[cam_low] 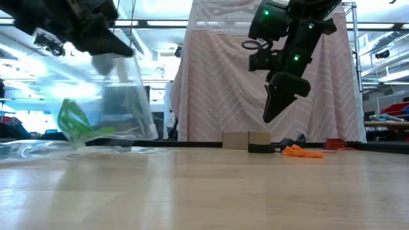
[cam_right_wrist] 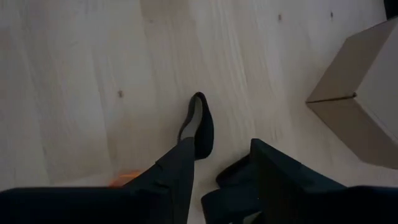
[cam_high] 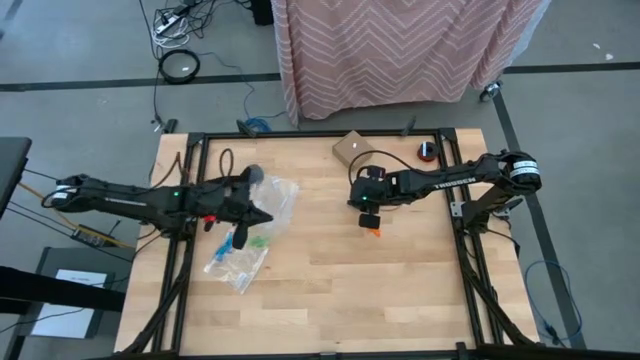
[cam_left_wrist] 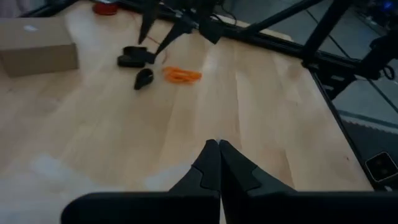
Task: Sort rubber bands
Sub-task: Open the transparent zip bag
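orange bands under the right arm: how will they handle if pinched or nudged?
Probably floppy: the orange rubber bands lie in a flat, tangled heap on the table, so a pinch may lift several at once. Likely very light: the thin loops look tiny beside the right tool hanging above them. A push would probably drag or bunch them rather than roll them.

Bare wood [cam_high: 330, 290] near front, cardboard box [cam_high: 352, 148] behind
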